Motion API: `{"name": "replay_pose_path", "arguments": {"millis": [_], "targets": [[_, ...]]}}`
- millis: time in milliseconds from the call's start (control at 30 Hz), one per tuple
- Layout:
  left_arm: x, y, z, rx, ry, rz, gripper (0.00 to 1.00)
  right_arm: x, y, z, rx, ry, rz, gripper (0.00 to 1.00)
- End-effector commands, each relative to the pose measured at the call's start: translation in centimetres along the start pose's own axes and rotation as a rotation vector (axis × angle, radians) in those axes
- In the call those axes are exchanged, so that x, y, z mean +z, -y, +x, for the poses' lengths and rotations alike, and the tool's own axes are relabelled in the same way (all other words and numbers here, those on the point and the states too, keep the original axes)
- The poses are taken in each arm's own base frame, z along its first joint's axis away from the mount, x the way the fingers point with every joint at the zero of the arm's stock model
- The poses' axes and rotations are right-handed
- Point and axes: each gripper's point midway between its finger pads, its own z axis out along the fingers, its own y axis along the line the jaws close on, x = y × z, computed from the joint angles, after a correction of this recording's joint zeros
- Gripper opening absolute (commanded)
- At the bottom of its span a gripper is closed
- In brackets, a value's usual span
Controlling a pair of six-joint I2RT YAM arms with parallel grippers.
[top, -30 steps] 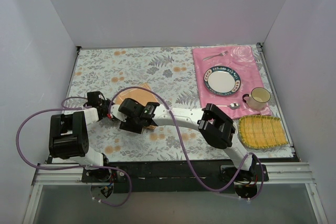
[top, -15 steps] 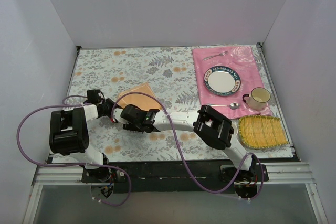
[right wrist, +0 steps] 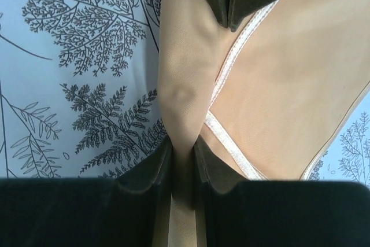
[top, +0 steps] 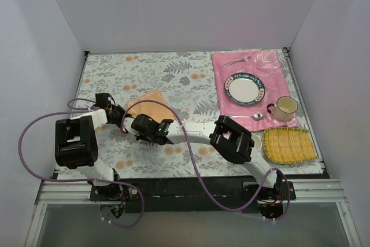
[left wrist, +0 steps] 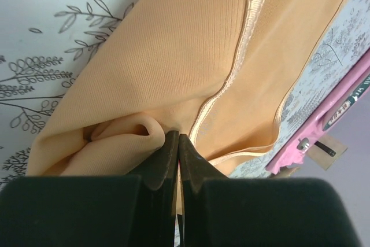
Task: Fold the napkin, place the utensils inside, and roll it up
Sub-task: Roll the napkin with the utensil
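Napkin (top: 151,103) lies on the surface (top: 173,73) left of centre, approx 9 o'clock from the surface's middle, set as a diamond w/ its near corner, at 7 o'clock, under both wrists. Wrist views show shiny hem lines crossing over the peach cloth, i.e. layers overlap, so a fold looks begun, prob. not squared off yet. Left gripper (left wrist: 178,140) has its jaws together, clamped on a puckered bit of napkin at that near edge. Right gripper (right wrist: 182,148) sits just beside it, jaws drawn in on a raised ridge of the same cloth, pinching it. Both grips are on the cloth, none on metal. Utensils are well apart from the napkin, off at 2-3 o'clock on the pink placemat (top: 277,70): fork (top: 237,61) at 12 o'clock of the plate (top: 244,88), spoon (top: 254,117) at 6 o'clock of it, near the mug (top: 283,108). Yellow mat (top: 289,144) lies at 4 o'clock, not involved. Judged progress: early, step 1 in hand. Left to do: finish the fold, fetch fork & spoon, lay them inside, roll up.
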Motion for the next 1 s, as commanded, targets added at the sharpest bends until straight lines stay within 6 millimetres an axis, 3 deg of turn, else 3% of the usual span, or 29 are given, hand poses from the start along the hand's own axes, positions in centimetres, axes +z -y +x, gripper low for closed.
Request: {"name": "replay_pose_path", "arguments": {"millis": [0,167,300,600,767,800,967], "targets": [[-1.1,0.1,-1.9,0.040,0.085,-0.060,0.00,1.7,-2.8,2.9,0.058,-0.108,-0.123,0.10],[-3.2,2.8,-4.5,0.068,0.187,-0.036,0.11,1.4,-3.9,3.3,0.162,-0.141,-0.210,0.03],[-5.6,4.7,-6.1,0.059,0.294,-0.014,0.26,1.3,-4.3,3.9,0.261,-0.158,-0.264,0.01],[-6.4,5.9,-7.7,0.063,0.329,-0.034,0.33,1.2,-4.8,3.9,0.569,-0.157,-0.497,0.01],[-6.9,6.2,-6.7,0.092,0.316,-0.010,0.30,1.6,-4.3,4.0,0.742,-0.180,-0.690,0.01],[-6.8,6.0,-6.4,0.102,0.309,-0.008,0.29,1.5,-3.8,3.3,0.752,-0.177,-0.707,0.01],[-6.4,6.3,-3.8,0.153,0.232,0.082,0.25,1.7,-4.0,2.5,0.867,-0.178,-0.886,0.01]]}}
